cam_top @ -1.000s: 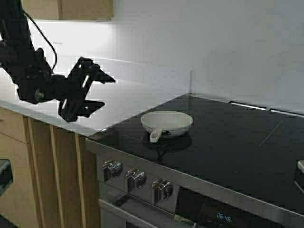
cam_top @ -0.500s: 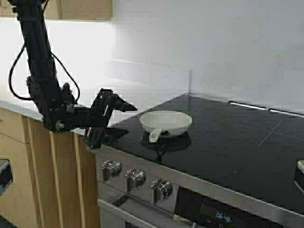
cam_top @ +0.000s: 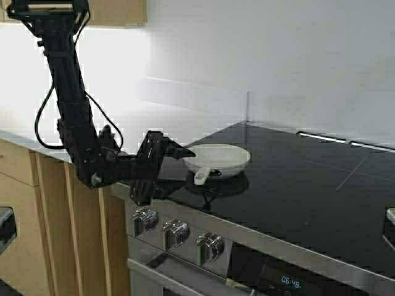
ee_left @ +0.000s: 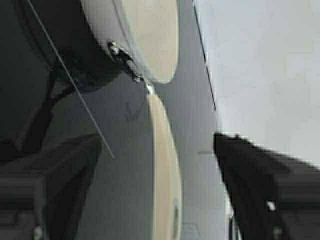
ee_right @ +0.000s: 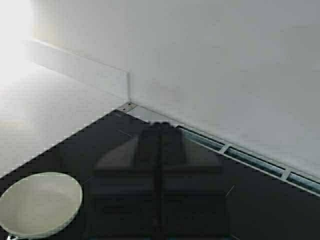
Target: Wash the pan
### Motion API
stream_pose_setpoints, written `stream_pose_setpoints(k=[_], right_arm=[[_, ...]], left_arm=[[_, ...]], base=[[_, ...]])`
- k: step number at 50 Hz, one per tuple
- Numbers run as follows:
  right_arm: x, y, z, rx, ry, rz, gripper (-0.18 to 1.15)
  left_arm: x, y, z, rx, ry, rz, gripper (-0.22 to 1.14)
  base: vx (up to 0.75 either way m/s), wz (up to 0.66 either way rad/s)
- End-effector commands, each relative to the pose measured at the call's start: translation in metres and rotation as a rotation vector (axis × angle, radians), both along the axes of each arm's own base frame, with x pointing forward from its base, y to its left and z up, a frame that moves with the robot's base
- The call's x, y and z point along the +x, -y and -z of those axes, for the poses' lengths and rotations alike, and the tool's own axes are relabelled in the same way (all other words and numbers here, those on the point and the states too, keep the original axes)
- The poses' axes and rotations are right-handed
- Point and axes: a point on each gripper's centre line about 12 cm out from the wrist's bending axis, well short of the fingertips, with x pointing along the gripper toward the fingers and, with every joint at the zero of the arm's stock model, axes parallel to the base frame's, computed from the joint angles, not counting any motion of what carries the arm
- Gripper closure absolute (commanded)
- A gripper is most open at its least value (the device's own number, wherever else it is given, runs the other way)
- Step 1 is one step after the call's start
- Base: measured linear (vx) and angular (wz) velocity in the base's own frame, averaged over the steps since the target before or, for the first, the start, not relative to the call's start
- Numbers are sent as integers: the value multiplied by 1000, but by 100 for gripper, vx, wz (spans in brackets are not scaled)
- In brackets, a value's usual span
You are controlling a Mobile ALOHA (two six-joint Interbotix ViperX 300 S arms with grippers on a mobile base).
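Note:
The off-white pan (cam_top: 219, 157) sits on the black cooktop (cam_top: 296, 185), its stubby handle (cam_top: 202, 177) pointing toward the front edge. My left gripper (cam_top: 176, 169) is open, low over the cooktop's left front corner, just left of the handle. In the left wrist view the handle (ee_left: 162, 170) lies between the two dark fingers (ee_left: 265, 185) without touching either, and the pan's bowl (ee_left: 150, 40) is beyond. My right gripper (ee_right: 160, 127) is shut and holds nothing, hovering over the cooktop to the right of the pan (ee_right: 40, 202).
Three metal knobs (cam_top: 176, 232) line the stove front below the pan. A white countertop (cam_top: 154, 123) and wooden cabinets (cam_top: 68, 216) lie to the left. The white wall and backsplash (cam_top: 203, 95) stand close behind. A vent strip (cam_top: 324, 137) runs along the cooktop's back.
My left arm has swung right and down from over the counter until its open gripper is just left of the pan's handle. The pan has not moved.

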Motion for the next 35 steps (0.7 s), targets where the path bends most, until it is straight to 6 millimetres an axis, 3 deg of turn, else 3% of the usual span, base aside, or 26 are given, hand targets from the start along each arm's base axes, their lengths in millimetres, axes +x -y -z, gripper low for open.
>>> stream_pose_setpoints(k=[1, 21, 35], right_arm=[[1, 0, -3, -1, 8, -2, 90], [2, 0, -4, -1, 11, -2, 90], [1, 0, -3, -3, 6, -2, 90]], left_arm=[[9, 21, -10, -25, 33, 28, -9], [26, 62, 0, -43, 31, 48, -9], [37, 69, 3, -112, 8, 32, -8]], base=[[0, 0], [0, 0], [0, 0]])
